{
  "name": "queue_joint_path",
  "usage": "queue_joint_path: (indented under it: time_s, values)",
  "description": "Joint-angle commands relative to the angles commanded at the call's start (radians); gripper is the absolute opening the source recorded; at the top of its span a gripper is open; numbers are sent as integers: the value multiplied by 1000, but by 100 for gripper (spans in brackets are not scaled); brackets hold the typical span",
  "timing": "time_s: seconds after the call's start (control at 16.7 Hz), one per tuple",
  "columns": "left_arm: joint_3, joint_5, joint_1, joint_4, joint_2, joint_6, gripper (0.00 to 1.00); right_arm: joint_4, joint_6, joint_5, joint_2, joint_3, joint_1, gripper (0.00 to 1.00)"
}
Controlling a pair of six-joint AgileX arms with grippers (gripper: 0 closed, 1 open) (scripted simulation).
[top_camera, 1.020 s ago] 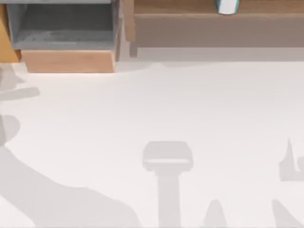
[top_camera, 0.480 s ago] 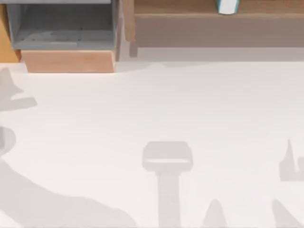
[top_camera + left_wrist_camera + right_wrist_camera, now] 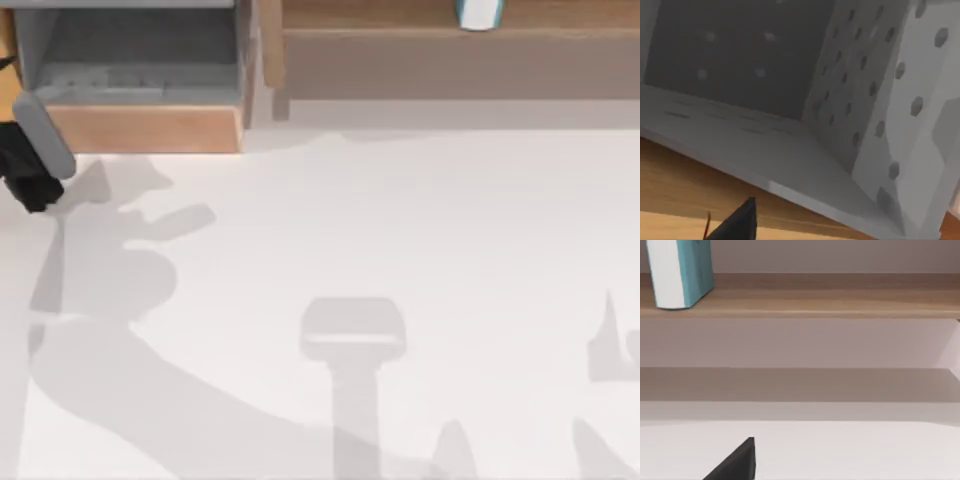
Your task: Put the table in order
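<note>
Your desk (image 3: 400,230) spreads broad, flat and white below the box (image 3: 140,125) and shelf (image 3: 450,25), stiff, heavy and offering you nothing to grip, while your left arm (image 3: 35,150) hangs at the box front, its jaws' opening impossible to tell.

No readable text, labels or numbers anywhere (surfaces plain).

White table (image 3: 400,230), light-wood box (image 3: 145,128) with grey inside at 11 o'clock, long brown shelf (image 3: 450,25) at 1 o'clock, teal-and-white item (image 3: 478,13) standing on it.
</note>
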Motion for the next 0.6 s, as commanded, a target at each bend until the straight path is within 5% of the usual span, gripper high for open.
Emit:
queue_joint_path:
  time_s: [0.3,0.6]
  values:
    - [-8,-175,-397,-159,-49,-333,100,0,0,0,0,0,0,100]
    - [195,-454,-748,-339,24,-695,100,0,0,0,0,0,0,100]
